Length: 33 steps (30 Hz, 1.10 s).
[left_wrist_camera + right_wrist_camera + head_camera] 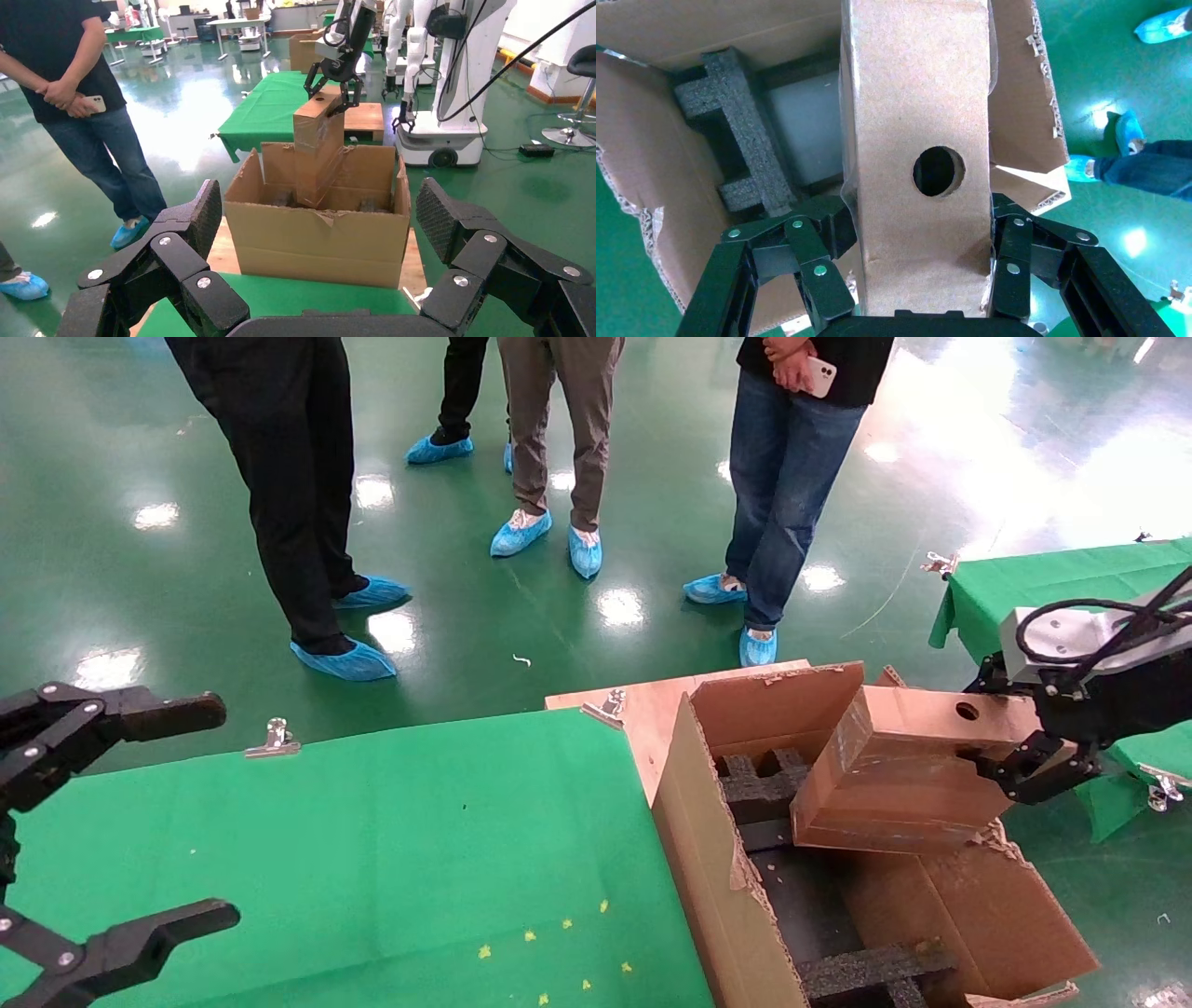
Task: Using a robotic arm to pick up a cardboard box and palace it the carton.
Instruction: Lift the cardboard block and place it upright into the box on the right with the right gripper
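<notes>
Nearest to the robot, the left end effector (116, 822) hangs idle over the near corner of the green desk (391, 840), well away from the carton (708, 859), its two black fingers (184, 235) spread wide apart with nothing between them.

The carton stands on a wooden board at the desk's right edge, its torn flaps ragged and black foam inserts (871, 971) visible inside it, some at the near end and some at the far end. The wooden board (643, 710) shows at the carton's far left corner, with a metal clip (607, 706) on it. Another clip (273, 740) sits on the desk's far edge, well to the left of the carton.

Over the carton's far half, the right end effector (1024, 768) is clamped on the cardboard box (908, 770), one finger pressed on each broad face near the end that carries the round hole (938, 170). The box is held tilted, its lower end dipping into the carton's opening above the far foam, its holed end sticking up past the carton's right wall. The robotic arm (1108, 645) reaches in from the right of the carton, with a black cable looping over it.

Right of the carton sits a second green-covered desk (1052, 579). Beyond the carton, several people (787, 486) in blue shoe covers (346, 660) stand on the glossy green floor (140, 449); the one nearest the carton holds a phone (821, 376).
</notes>
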Motion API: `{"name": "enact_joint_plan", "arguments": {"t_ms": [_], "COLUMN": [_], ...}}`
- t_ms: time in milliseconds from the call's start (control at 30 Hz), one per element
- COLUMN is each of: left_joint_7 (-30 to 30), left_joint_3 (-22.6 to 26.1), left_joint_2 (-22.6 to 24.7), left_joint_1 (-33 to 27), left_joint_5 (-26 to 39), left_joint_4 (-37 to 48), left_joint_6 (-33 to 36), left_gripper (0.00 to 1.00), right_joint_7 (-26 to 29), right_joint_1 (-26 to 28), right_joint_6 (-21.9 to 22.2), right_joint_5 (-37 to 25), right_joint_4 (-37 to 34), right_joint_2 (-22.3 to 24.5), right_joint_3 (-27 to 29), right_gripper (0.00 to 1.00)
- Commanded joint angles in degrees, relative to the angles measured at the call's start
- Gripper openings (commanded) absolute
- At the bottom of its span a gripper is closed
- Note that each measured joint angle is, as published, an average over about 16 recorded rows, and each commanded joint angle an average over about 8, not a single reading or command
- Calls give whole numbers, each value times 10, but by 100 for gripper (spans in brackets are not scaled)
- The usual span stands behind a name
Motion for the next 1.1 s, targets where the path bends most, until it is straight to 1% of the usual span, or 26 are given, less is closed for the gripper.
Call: {"name": "enact_joint_plan", "arguments": {"t_ms": [33,200,400,667,800,867,933,1033,1100], "left_joint_7": [0,0,0,0,0,0,0,0,0], "left_joint_3": [0,0,0,0,0,0,0,0,0], "left_joint_2": [0,0,0,0,0,0,0,0,0], "left_joint_1": [0,0,0,0,0,0,0,0,0], "left_joint_5": [0,0,0,0,0,0,0,0,0], "left_joint_4": [0,0,0,0,0,0,0,0,0], "left_joint_6": [0,0,0,0,0,0,0,0,0], "left_gripper": [100,100,100,100,100,100,100,100,100], "right_joint_7": [5,88,227,430,513,543,560,569,566], "right_joint_1": [-3,-28,-53,-68,-69,-68,-68,-67,-67], "right_joint_6": [2,29,79,137,166,178,186,192,192], "right_joint_5": [4,15,10,-2,-17,-26,-31,-35,-35], "right_joint_4": [-1,0,18,83,121,138,151,160,160], "right_joint_2": [0,4,16,41,52,56,58,61,60], "right_joint_3": [1,-1,-11,-26,-35,-39,-41,-43,-43], "right_gripper": [0,0,0,0,0,0,0,0,0]}}
